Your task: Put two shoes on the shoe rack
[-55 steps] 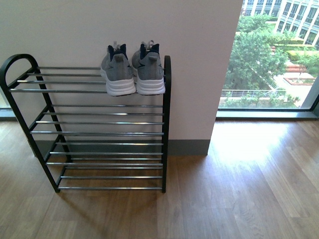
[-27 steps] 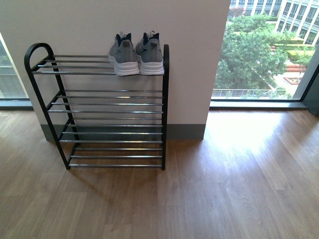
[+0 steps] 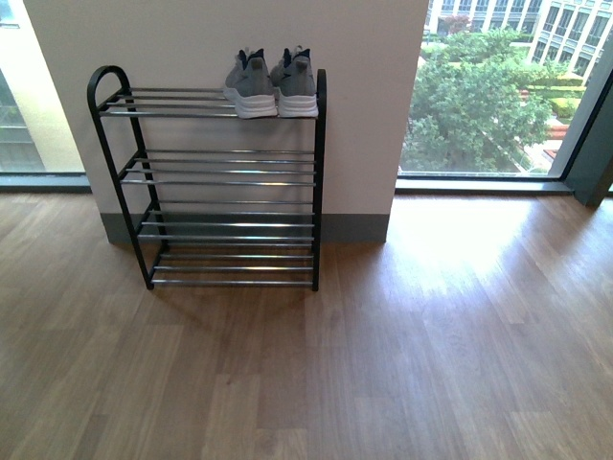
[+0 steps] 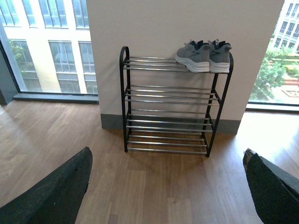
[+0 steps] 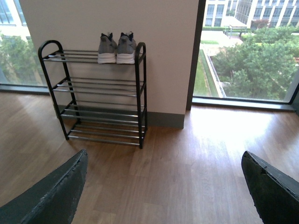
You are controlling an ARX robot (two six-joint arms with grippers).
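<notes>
Sneakers (image 3: 271,84) atop shoe rack (image 3: 319,172), far from left fingers (image 4: 51,191), right fingers (image 5: 46,196); both spread.

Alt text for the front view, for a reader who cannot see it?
Two grey sneakers sit side by side at the right end of the top tier of a black shoe rack against a white wall. Wooden floor lies in front, a window to the right; neither arm shows.

wall (image 3: 364,96): pale, grey skirting (image 3: 354,227) | floor (image 3: 383,364): wood planks | windows (image 3: 488,96): both sides, daylight
</notes>
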